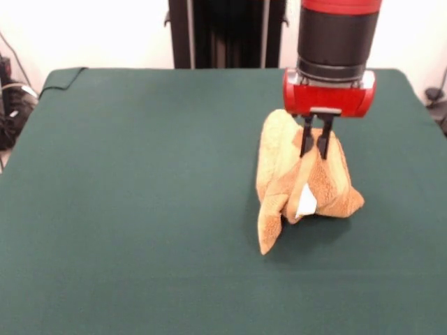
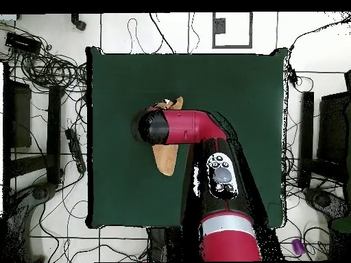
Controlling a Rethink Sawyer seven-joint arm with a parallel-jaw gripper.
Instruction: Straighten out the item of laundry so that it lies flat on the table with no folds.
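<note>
The orange-tan towel (image 1: 283,183) is bunched into a crumpled heap on the right side of the dark green table (image 1: 140,209). One corner trails toward the front, and its white label (image 1: 306,202) shows on the near side. My gripper (image 1: 316,152) comes straight down onto the top of the heap. Its two black fingers stand close together, pinching a fold of the towel. In the overhead view the arm's head covers the gripper. Only towel parts (image 2: 166,159) show on either side of the arm, on the table (image 2: 240,89).
The arm (image 2: 206,130) reaches across the table from the base at the bottom of the overhead view. Cables and stands lie on the floor around the table. The table cloth has a folded corner (image 1: 64,75) at the far left in the front view.
</note>
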